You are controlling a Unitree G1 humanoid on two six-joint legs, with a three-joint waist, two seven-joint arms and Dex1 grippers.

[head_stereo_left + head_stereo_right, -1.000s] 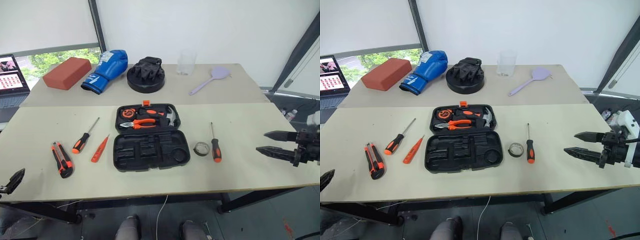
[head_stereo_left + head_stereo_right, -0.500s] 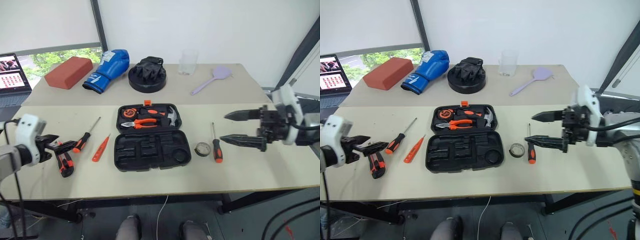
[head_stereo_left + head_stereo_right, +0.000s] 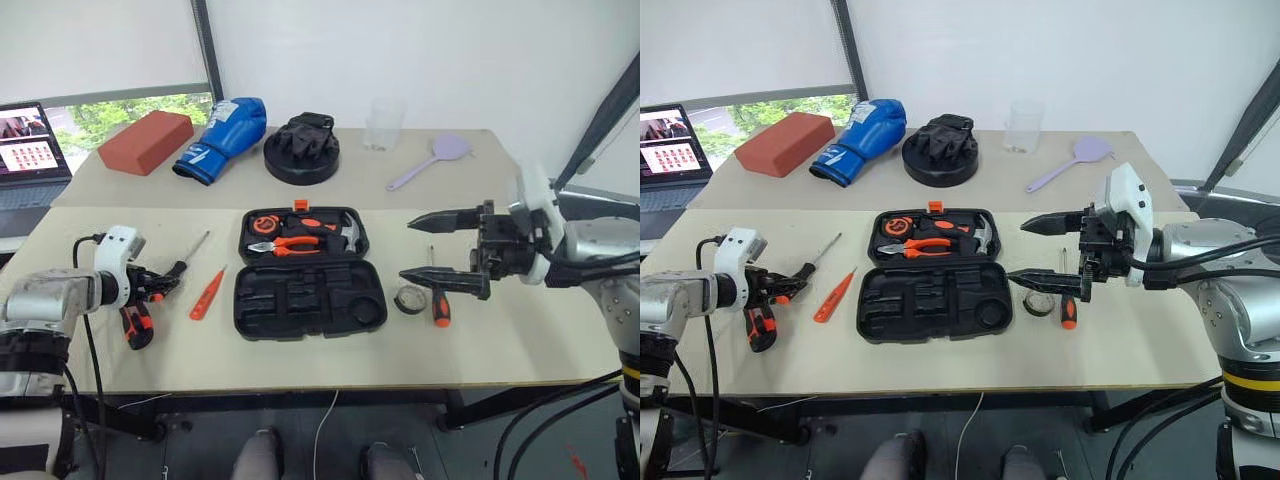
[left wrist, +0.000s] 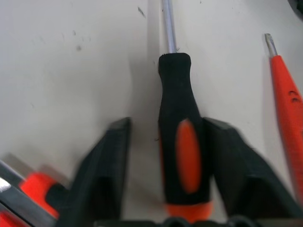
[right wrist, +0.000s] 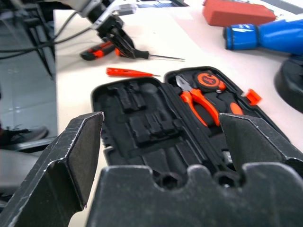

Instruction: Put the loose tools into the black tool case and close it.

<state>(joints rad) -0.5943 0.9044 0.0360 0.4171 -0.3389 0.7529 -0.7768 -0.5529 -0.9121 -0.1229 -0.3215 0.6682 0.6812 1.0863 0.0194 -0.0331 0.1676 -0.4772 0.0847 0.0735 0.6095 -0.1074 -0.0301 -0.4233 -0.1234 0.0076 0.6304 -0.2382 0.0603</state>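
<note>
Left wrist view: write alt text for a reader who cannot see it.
The left hand straddles the black-and-orange handle of a screwdriver lying on the pale table, one finger on each side. A slim orange tester screwdriver lies alongside.

Bare table (image 3: 300,365) before open black tool case (image 3: 308,300); right pincer (image 3: 432,251) over its right edge

Open black tool case (image 5: 156,127) beyond wide-spread right hand (image 5: 161,142)

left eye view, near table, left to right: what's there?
utility knife → screwdriver → tester screwdriver → tool case → tape roll → second screwdriver
</note>
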